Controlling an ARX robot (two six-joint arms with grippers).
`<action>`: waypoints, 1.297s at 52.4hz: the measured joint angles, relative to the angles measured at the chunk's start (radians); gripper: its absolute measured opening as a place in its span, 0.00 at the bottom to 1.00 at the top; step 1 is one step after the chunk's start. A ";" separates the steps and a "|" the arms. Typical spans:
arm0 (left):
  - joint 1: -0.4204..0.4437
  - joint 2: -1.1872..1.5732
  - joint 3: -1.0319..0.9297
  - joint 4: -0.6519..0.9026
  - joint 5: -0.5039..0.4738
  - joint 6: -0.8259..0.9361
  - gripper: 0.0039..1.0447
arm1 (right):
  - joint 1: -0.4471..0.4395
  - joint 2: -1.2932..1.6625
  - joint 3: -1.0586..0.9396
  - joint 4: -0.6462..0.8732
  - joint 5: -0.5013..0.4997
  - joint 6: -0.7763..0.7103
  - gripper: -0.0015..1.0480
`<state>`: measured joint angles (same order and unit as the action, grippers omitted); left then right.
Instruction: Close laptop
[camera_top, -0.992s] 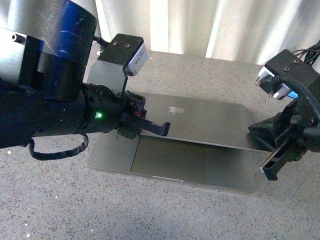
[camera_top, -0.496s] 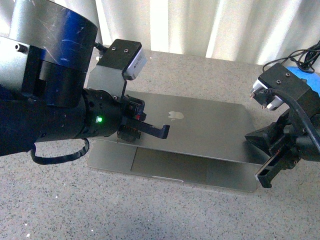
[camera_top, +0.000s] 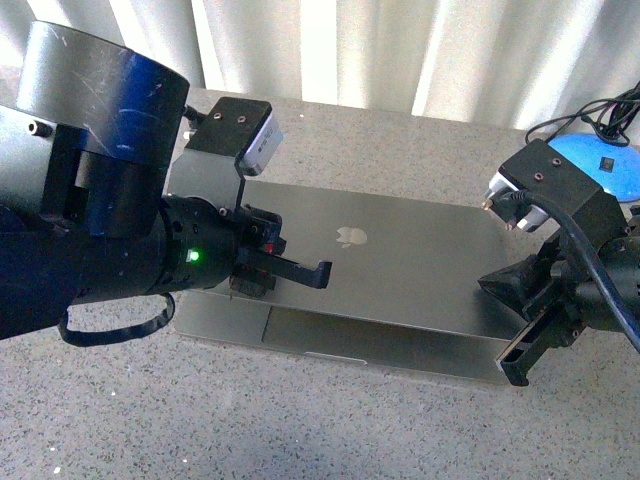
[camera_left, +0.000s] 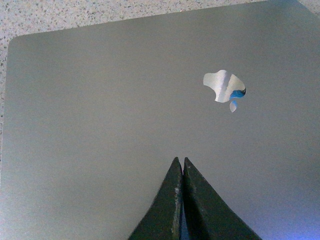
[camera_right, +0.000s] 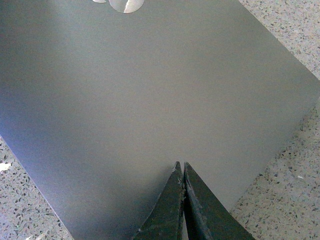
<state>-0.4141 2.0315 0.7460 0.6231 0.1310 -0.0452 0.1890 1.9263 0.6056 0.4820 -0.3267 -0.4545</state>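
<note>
Nearly shut, the laptop (camera_top: 400, 255) lies under the left gripper (camera_top: 318, 270) at nine o'clock and right gripper (camera_top: 518, 360) at three, both pinched closed and empty; I reckon one even press finishes it.

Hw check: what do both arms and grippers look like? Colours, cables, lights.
Left arm: black, with a smooth black cylindrical housing, a lit green LED and a looped black cable. Right arm: black, thick black cable. The left wrist camera and right wrist camera are silver on black brackets. The left gripper and right gripper have black tapered fingers.
</note>
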 joint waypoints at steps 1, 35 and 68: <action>0.000 0.001 0.000 0.000 0.000 -0.002 0.03 | 0.000 0.000 0.000 0.001 0.000 0.000 0.01; 0.013 0.036 -0.014 0.043 0.004 -0.024 0.03 | 0.003 0.023 0.001 0.001 0.001 0.000 0.01; 0.025 0.092 -0.030 0.100 0.011 -0.065 0.03 | 0.005 0.053 0.001 0.006 0.004 -0.002 0.01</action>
<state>-0.3889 2.1239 0.7162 0.7231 0.1425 -0.1104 0.1936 1.9793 0.6067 0.4881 -0.3225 -0.4561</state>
